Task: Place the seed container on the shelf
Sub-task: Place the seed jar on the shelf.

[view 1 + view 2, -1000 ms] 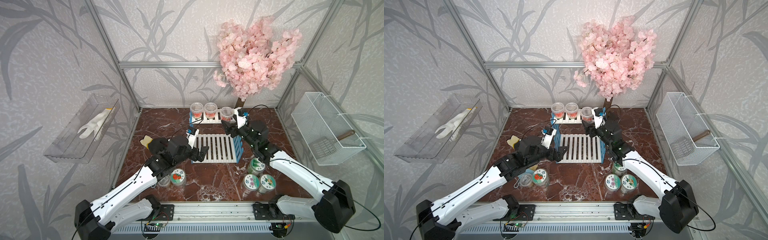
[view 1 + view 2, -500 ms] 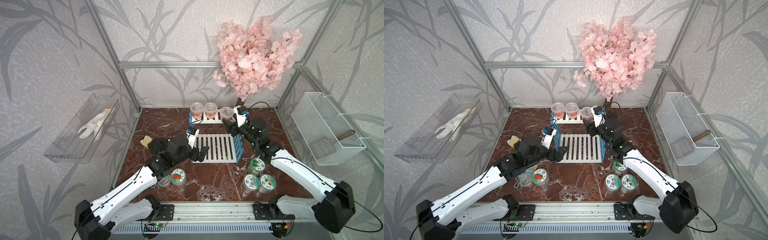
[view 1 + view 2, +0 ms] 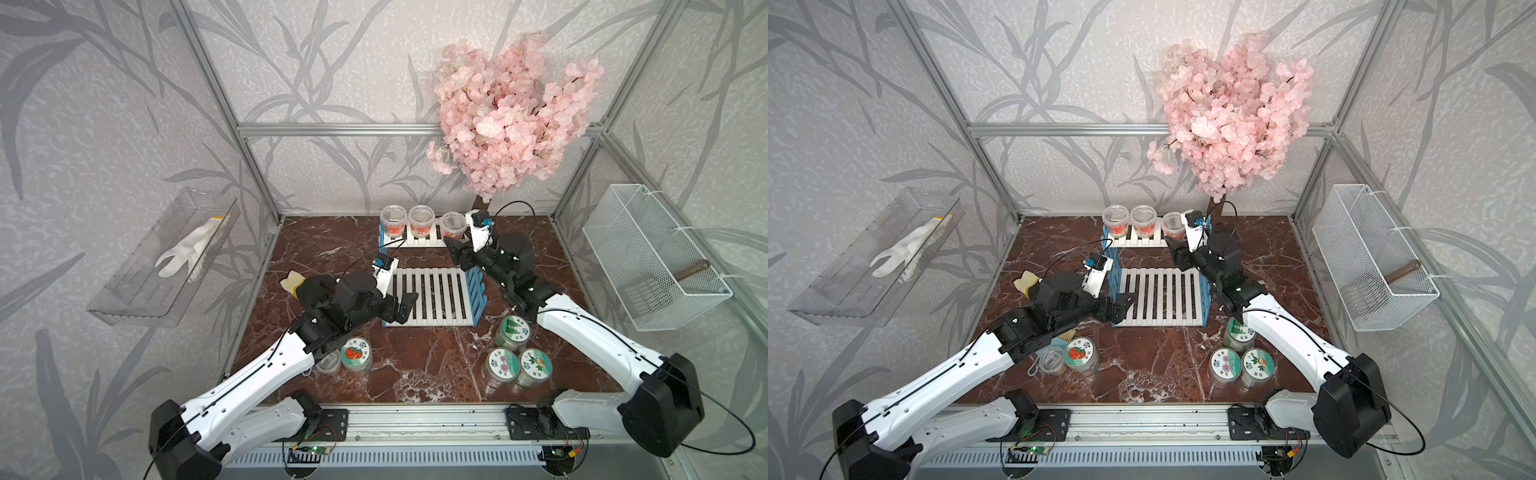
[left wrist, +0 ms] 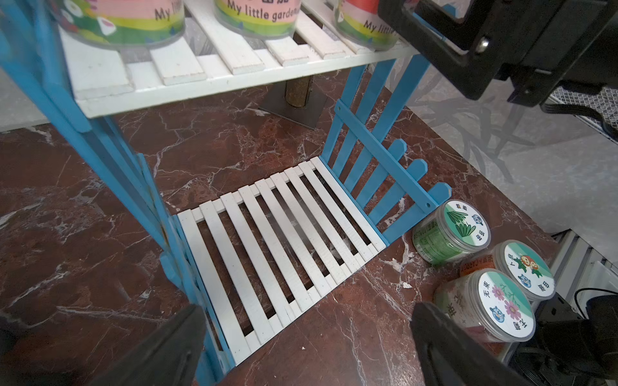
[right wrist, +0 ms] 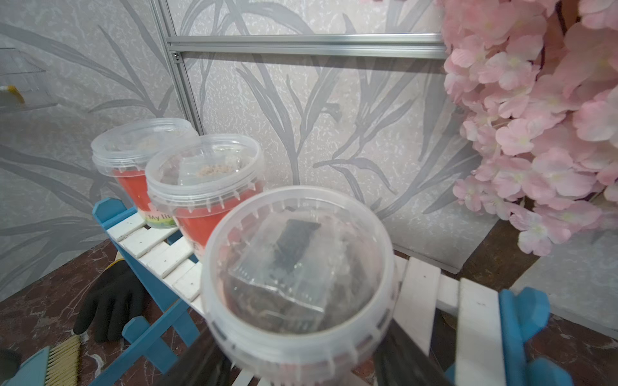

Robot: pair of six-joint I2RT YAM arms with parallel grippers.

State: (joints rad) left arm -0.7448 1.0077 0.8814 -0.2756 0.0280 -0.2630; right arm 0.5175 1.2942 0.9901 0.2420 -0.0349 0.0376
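1. Left fingers: spread wide, empty, by the shelf at its lower board; unchanged.
2. Right fingers: narrowed over the last second, now pressed against the seed container, which stands at the upper board's end.
3. Judgement: container seated; release outstanding.

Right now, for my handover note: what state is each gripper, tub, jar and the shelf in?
left gripper: open, empty.
right gripper: shut on the end clear lidded plastic tub.
blue-framed white-slatted two-tier shelf: upright, lower board bare.
clear lidded plastic tub: lid on, upright on the top board.
three round picture-lidded jars: closed, upright.
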